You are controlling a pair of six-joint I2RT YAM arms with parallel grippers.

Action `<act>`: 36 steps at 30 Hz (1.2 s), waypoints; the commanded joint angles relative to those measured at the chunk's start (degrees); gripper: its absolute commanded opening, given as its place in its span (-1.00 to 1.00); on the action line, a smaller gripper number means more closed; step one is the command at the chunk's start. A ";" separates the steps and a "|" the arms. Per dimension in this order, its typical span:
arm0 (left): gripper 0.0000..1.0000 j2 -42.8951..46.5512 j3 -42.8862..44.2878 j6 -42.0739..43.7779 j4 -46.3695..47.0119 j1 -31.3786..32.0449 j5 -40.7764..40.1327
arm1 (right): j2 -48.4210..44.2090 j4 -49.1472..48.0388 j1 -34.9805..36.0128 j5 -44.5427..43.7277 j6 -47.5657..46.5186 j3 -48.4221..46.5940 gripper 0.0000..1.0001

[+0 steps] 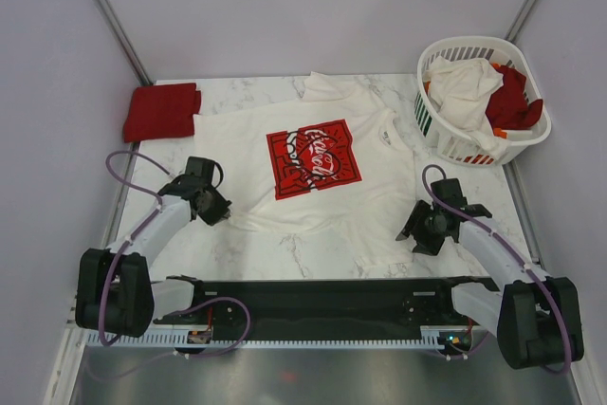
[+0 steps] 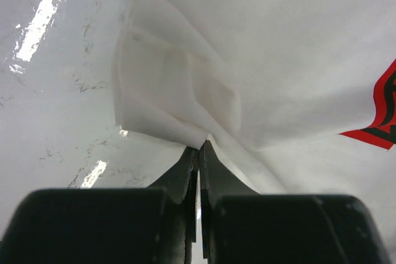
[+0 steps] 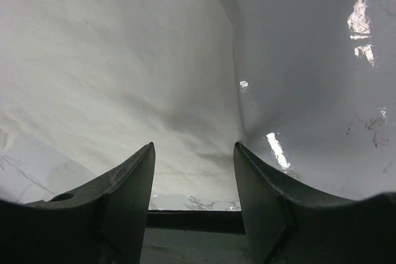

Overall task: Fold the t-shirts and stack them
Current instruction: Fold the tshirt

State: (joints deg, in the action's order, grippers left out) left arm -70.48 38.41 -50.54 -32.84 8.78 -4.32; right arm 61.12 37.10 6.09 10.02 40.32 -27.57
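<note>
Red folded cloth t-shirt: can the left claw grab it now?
Probably not yet: the left claw is shut on the cream-white printed t-shirt, though the path to the red folded t-shirt looks free.

The desk (image 1: 285, 248) is showing white marble with thin grey veining; the cream-white t-shirt (image 1: 379, 187) across its middle is carrying a red square graphic with black outlines and white script; the red t-shirt (image 1: 161, 111) at the far left corner is showing plain red; the basket (image 1: 474, 43) at the far right corner is showing white slats tinged green and red; the left gripper (image 1: 220, 208) and right gripper (image 1: 410, 232) are showing black.
</note>
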 commanded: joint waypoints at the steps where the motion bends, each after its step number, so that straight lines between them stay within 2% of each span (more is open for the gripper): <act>1: -0.95 1.74 -0.88 1.94 0.94 -0.34 -0.34 | 0.74 0.34 -0.29 -1.84 -1.82 -1.69 0.25; 3: -0.95 2.36 -1.15 1.94 0.94 -0.60 -0.25 | 1.37 1.39 -0.29 -3.25 -1.91 -2.75 0.25; 9: -0.95 3.94 -1.85 2.20 0.41 -1.22 0.01 | -4.25 3.85 -0.29 -7.47 -1.38 -5.55 0.24; 14: -0.95 4.21 -1.85 2.47 0.23 -1.74 0.10 | -3.29 4.56 -0.29 -7.39 -1.47 -5.65 0.22; 17: -0.95 3.68 -1.59 2.56 0.23 -1.83 0.27 | -3.12 4.65 -0.11 -6.95 -1.47 -4.42 0.12; 28: -0.96 2.45 -1.06 2.38 0.41 -1.75 0.63 | 1.10 -0.36 -0.11 -2.46 1.08 3.14 0.10; 31: -0.95 2.36 -1.15 2.47 0.41 -1.74 0.36 | 1.45 -2.12 -0.11 -1.76 0.47 2.79 -0.07; 32: -0.95 2.45 -1.23 2.47 0.41 -1.74 0.45 | 1.54 -3.08 -0.11 -0.80 0.21 2.18 -0.51; 33: -0.95 2.45 -1.15 2.47 0.41 -1.74 0.62 | 1.63 -3.44 -0.11 -0.36 -0.23 1.74 -0.70; 35: -0.95 3.15 -0.80 2.64 0.23 -1.83 1.59 | 1.37 -3.79 -0.11 0.52 -0.32 -0.53 -1.00; 36: -0.95 3.85 -0.10 2.90 0.06 -1.75 2.64 | 0.67 -3.36 -0.02 1.48 -0.15 -1.86 -1.00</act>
State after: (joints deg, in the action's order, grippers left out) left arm -67.94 36.73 -49.93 -33.04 7.35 -3.29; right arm 62.28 35.97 6.00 10.07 40.45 -26.65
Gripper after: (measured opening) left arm 0.032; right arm 0.024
